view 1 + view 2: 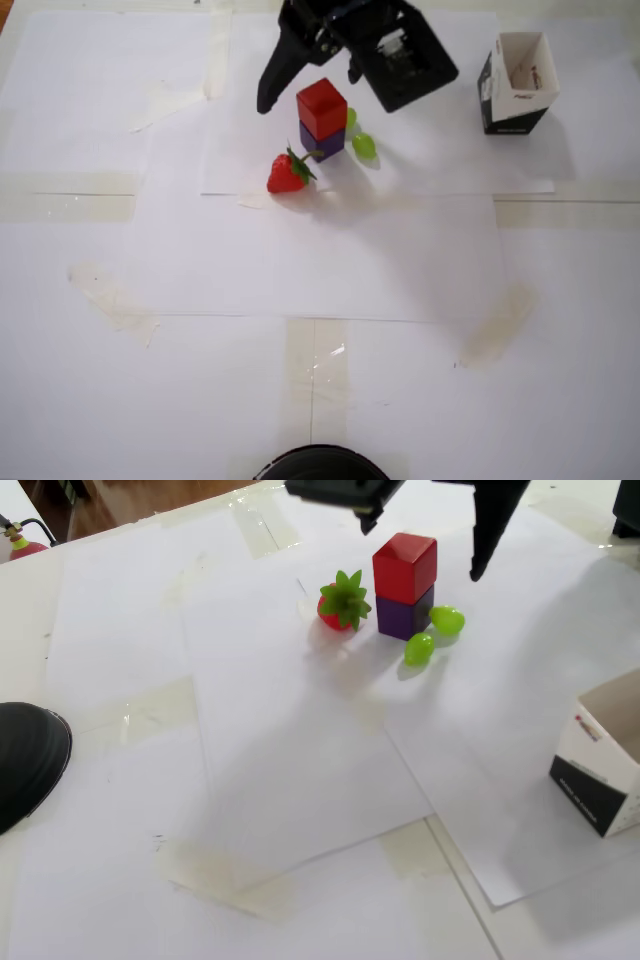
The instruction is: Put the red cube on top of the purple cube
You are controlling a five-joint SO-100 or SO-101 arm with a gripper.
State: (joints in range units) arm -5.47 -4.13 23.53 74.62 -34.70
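Fingers point(305, 88) point(420, 548): spread wide, holding nothing, clear of the stack and flanking it from above; upper arm cut off at frame edge. Red cube point(322, 107) point(404, 567): seated squarely atop purple cube point(324, 142) point(404, 616). Strawberry point(287, 173) point(341, 604) just beside the stack; two green pieces point(363, 146) point(432, 634) on its other side. Paper box point(516, 84) point(603, 768) well apart on the bench, partly cropped in the fixed view.
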